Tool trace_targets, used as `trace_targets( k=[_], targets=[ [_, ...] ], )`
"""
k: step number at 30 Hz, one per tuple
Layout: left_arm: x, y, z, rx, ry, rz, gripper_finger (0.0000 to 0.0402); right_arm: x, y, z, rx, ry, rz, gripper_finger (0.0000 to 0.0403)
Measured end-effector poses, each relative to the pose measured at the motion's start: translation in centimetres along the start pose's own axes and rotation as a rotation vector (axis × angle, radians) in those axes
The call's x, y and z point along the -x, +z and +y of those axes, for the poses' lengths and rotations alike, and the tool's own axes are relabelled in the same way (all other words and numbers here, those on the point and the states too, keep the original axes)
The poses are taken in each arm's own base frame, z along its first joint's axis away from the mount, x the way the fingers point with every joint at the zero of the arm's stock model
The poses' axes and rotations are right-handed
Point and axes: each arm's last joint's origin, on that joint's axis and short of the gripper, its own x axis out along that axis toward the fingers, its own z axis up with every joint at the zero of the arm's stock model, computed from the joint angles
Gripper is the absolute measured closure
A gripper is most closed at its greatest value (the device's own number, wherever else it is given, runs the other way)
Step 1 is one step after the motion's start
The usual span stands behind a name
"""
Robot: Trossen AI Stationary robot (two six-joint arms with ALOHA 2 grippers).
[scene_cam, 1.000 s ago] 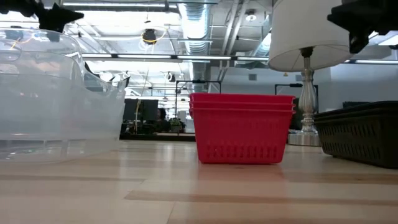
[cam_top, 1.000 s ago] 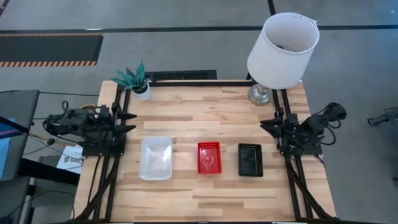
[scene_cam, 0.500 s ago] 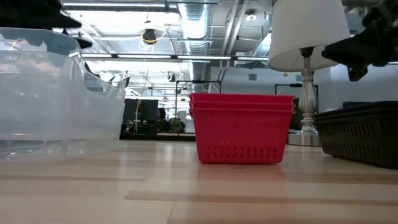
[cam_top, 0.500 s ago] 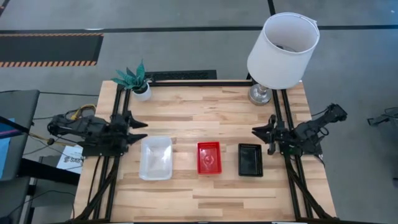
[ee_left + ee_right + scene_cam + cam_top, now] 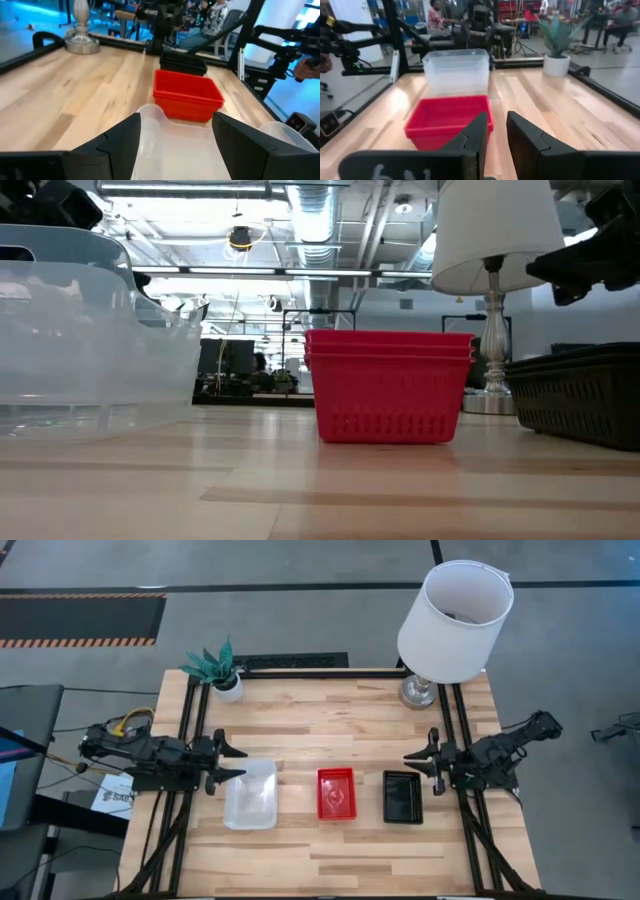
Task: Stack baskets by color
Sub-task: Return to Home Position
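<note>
Three stacks of baskets rest on their bottoms in a row on the wooden table: clear [image 5: 250,794] on the left, red mesh [image 5: 336,793] in the middle, black mesh [image 5: 402,796] on the right. My left gripper [image 5: 240,763] hovers level at the clear stack's far left corner, part open; its wrist view shows the clear rim [image 5: 155,114] between the fingers, untouched. My right gripper [image 5: 412,758] hovers level just beyond the black stack's far edge. Its fingers are a narrow gap apart [image 5: 497,125] with nothing between them.
A white lamp [image 5: 455,620] stands at the far right corner on its metal base [image 5: 420,692]. A small green potted plant [image 5: 215,668] stands at the far left corner. Bare wood lies along the table's near edge and between the stacks and the far edge.
My left gripper has come down and moved toward the table's right and near edges, up to the clear stack. My right gripper has sunk and moved toward the table's left, toward the black stack, then held still. The baskets have not moved.
</note>
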Motion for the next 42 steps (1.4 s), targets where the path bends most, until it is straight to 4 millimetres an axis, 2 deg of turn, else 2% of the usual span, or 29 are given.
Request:
trace_targets(
  k=[6, 12, 15, 42],
  targets=[
    [-0.04, 0.15, 0.03, -0.003, 0.021, -0.024, 0.0168, -0.02, 0.05, -0.26, -0.019, -0.045, -0.002, 0.0308],
    [-0.02, -0.05, 0.08, 0.228, 0.026, -0.001, 0.0168, -0.02, 0.06, -0.26, -0.027, -0.045, -0.004, 0.0307],
    [-0.01, -0.07, 0.10, 0.288, 0.030, 0.000, 0.0168, -0.02, 0.06, -0.26, -0.027, -0.046, -0.005, 0.0307],
    [-0.01, -0.13, 0.12, 0.285, 0.035, 0.005, 0.0168, -0.02, 0.03, -0.26, -0.027, -0.048, -0.004, 0.0307]
  ],
)
